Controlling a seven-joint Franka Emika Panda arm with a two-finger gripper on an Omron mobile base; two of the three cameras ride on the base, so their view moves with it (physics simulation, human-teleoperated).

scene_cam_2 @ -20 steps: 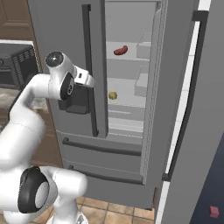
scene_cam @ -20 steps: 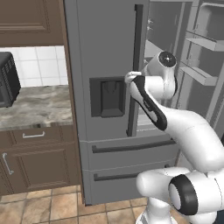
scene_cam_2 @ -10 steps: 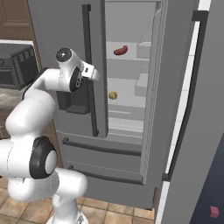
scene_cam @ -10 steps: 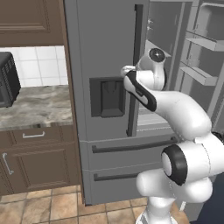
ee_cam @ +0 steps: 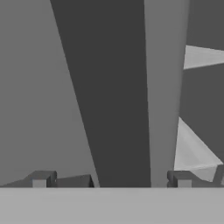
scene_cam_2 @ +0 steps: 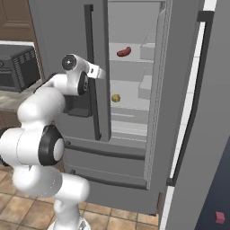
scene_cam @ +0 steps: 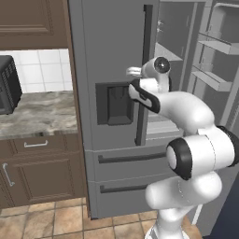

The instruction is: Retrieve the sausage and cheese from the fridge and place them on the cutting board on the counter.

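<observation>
Gripper (ee_cam: 111, 180): jaws spread wide, nothing between them; in the hand view the two dark fingertips (ee_cam: 41, 179) stand either side of a dark upright bar, taken to be the handle (scene_cam_2: 91, 67) of the shut left door.

Arm (scene_cam_2: 49, 103): folded up in front of the shut left door, hand at the door's inner edge, beside the open compartment.

Fridge (scene_cam: 107, 46): grey, French-door; right door (scene_cam_2: 202, 134) swung fully out, left door shut, dispenser recess (scene_cam: 113, 103) in its face, two drawers below.

Sausage (scene_cam_2: 124, 51): reddish-brown link, lying on an upper shelf inside the compartment, toward the shelf's left side.

Cheese (scene_cam_2: 116, 98): small yellow piece, on the next shelf down, near that shelf's left front corner.

Counter (scene_cam: 32, 114): marbled top left of the fridge, dark appliance (scene_cam: 9, 84) at its back left edge. Cutting board not located in these views.

Step in hand, as judged: opening the left door by its handle. Handling note: grip the left door's handle and swing the door open before entering; then keep the jaws wide; approach the sausage across its short width, level with the shelf, and avoid the white bins (scene_cam_2: 147, 47) on the shelves' right side.
</observation>
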